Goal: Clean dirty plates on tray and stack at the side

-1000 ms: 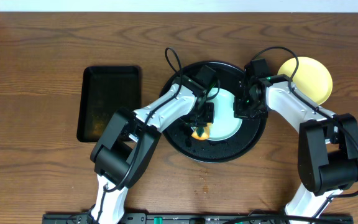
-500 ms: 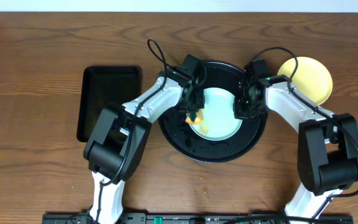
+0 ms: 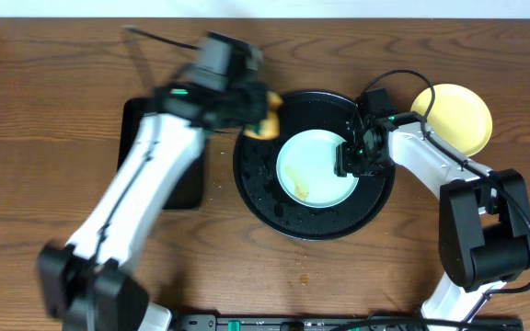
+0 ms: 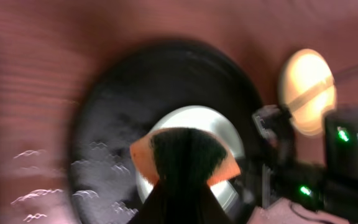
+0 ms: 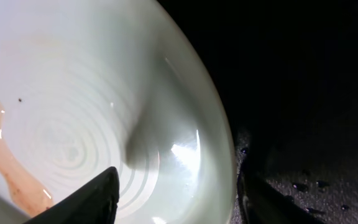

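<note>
Plate [image 3: 316, 166] on tray [image 3: 263, 195], smeared; right gripper [image 3: 353, 158] closing on rim to steady; left gripper [image 3: 263, 115] clamps sponge [image 3: 270, 112].

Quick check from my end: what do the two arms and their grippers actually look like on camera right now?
Both arms have white link shells with bulky black joint housings. The right arm carries a looping black cable and green indicator lights near its black gripper. The left arm is motion-blurred, with a black wrist, a green light and a trailing black cable. Finger tips look dark and wedge-shaped.
</note>
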Controlling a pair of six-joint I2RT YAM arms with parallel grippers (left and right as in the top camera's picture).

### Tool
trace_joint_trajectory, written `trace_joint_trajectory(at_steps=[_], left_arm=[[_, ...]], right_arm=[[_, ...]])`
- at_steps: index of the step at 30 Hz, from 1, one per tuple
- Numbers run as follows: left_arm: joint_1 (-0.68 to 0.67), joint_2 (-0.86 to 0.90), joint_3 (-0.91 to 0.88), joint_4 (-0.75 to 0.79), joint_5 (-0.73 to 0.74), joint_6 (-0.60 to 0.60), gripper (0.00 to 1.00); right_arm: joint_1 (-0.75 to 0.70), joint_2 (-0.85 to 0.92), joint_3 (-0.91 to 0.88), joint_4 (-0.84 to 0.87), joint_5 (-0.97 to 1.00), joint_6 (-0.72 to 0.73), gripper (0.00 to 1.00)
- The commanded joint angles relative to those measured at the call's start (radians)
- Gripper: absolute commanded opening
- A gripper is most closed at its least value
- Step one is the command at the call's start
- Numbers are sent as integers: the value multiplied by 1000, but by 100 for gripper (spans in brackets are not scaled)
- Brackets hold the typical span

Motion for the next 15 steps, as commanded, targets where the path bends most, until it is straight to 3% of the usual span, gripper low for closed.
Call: trace_joint_trajectory(at_steps=[1, 5, 10, 13, 15], left_arm=[[126, 35, -16, -132, -108, 142, 8], [252, 90, -56, -217, -129, 228, 8], [324, 192, -117, -172, -134, 293, 8], [339, 252, -119, -138, -221, 296, 8], [348, 279, -119, -117, -249, 296, 22]], right_arm=[[-9, 27, -35, 30, 77, -3, 53], [2, 27, -44, 37, 75, -3, 42], [11, 27, -44, 38, 75, -3, 30], [11, 27, -44, 46, 75, -3, 24], [11, 27, -44, 50, 75, -4, 14]])
